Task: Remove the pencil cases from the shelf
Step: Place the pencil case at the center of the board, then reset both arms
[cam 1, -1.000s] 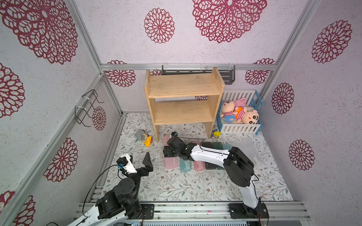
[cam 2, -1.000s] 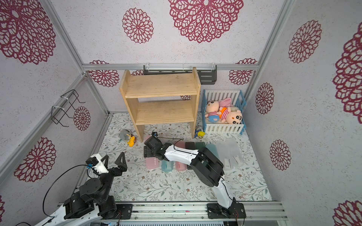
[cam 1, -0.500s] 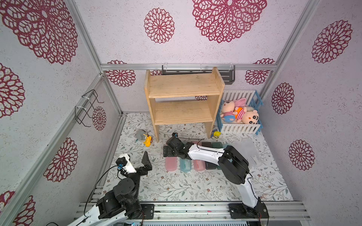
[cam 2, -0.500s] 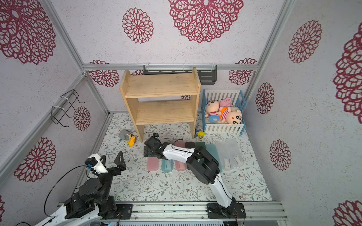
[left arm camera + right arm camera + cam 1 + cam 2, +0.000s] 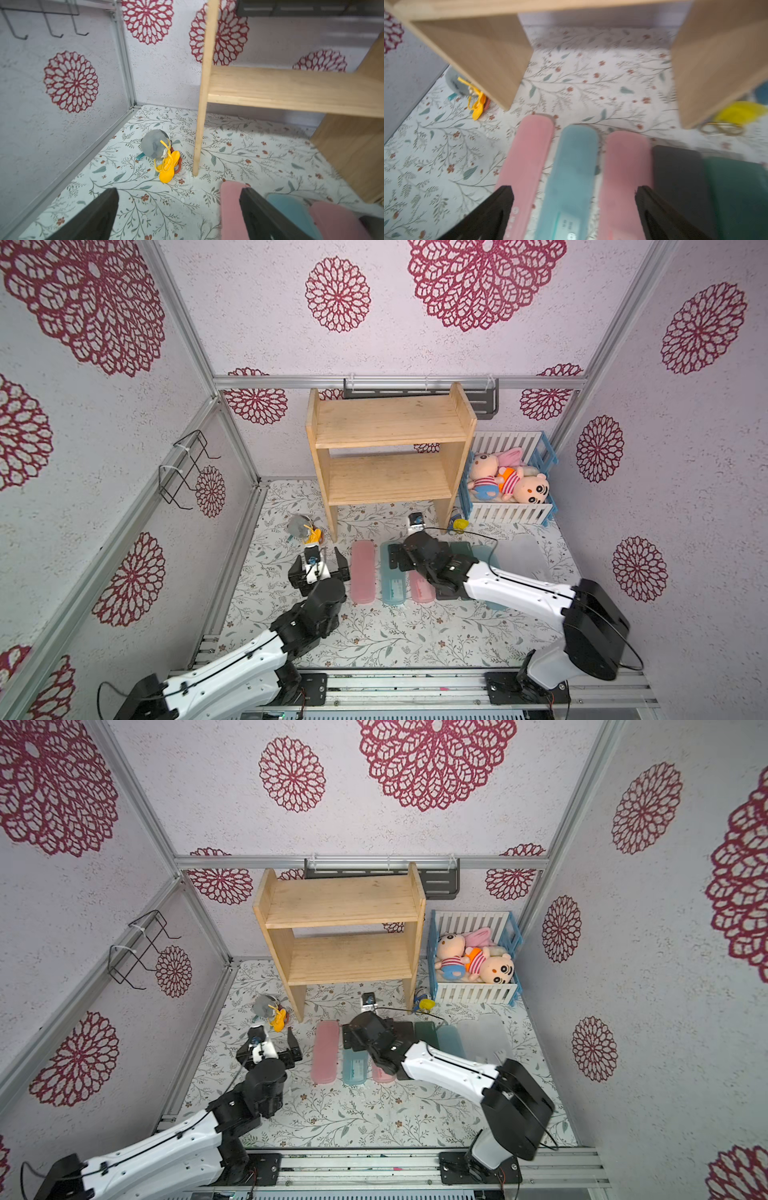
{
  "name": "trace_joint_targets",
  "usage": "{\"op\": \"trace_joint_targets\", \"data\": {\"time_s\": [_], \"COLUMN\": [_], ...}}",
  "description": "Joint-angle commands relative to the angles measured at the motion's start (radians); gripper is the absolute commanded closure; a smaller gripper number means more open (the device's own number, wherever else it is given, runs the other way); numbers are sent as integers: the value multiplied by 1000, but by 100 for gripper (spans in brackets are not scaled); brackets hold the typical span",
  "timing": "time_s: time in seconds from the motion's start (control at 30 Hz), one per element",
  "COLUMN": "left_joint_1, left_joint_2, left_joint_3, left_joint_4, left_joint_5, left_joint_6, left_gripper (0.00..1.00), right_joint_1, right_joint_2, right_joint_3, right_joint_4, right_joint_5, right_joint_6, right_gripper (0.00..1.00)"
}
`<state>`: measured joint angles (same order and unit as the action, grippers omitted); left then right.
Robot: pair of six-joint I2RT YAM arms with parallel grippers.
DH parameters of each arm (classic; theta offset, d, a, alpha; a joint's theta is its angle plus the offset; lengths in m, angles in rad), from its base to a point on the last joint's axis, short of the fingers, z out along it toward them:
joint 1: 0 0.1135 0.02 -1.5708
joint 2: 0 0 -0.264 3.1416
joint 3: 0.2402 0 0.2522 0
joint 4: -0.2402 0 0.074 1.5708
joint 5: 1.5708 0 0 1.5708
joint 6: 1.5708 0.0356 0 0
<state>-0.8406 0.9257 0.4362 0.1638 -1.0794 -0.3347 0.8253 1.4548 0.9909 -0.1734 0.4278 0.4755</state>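
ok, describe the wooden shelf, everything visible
The shelf looks like light unfinished pine: two flat boards between two solid side panels that rise past the top board. Both boards are bare. It stands upright at the back of the floral mat, white-and-blue crib close beside one panel. The pencil cases lie in a row in front, clear of it.

Pencil cases (image 5: 422,593) in one row on the tabletop (image 5: 374,639), in front of the shelf (image 5: 390,429).
Row order: pink case (image 5: 363,572), teal case (image 5: 392,591), then pink, dark and clear cases (image 5: 521,560) toward the crib (image 5: 505,512). Left hand (image 5: 319,568), fingers spread, sits just beside the pink case. Right hand (image 5: 400,559) hangs over the teal case, its arm crossing the row.
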Motion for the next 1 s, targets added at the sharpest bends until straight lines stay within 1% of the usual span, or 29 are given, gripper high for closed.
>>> {"op": "trace_joint_targets", "data": {"time_s": [0.0,0.03,0.1,0.13,0.2,0.27,0.33,0.37,0.43,0.53,0.63,0.7,0.8,0.9,0.97], "left_joint_1": [92,142,271,315,386,449,520,563,654,773,844,875,910,955,975], "left_joint_2": [47,47,36,33,30,21,3,-3,-12,-19,-11,1,27,90,158], "left_joint_3": [103,113,120,113,94,101,112,123,133,101,81,67,41,21,16], "left_joint_4": [174,161,129,136,157,121,74,36,-18,10,46,73,126,193,251], "left_joint_5": [96,157,299,327,350,369,400,391,391,453,529,563,571,638,650], "left_joint_6": [127,117,57,42,40,48,45,24,-5,-7,9,31,61,80,83], "left_gripper": [3,3,3,3,3,3,3,3,3,3,3,3,3,3,3], "right_joint_1": [-88,-107,-186,-242,-396,-553,-663,-706,-764,-816,-866,-885,-891,-891,-890], "right_joint_2": [-184,-238,-349,-385,-444,-482,-481,-465,-414,-335,-296,-284,-250,-195,-154], "right_joint_3": [-117,-143,-193,-206,-224,-233,-233,-230,-215,-200,-212,-241,-284,-336,-349], "right_joint_4": [56,65,79,78,77,112,152,170,185,231,310,385,485,582,613], "right_joint_5": [99,102,111,113,85,-3,-75,-101,-125,-172,-218,-247,-274,-313,-328], "right_joint_6": [-104,-122,-165,-173,-176,-206,-226,-230,-236,-255,-259,-273,-289,-304,-304], "right_gripper": [1,1,1,1,1,1,1,1,1,1,1,1,1,1,1]}}
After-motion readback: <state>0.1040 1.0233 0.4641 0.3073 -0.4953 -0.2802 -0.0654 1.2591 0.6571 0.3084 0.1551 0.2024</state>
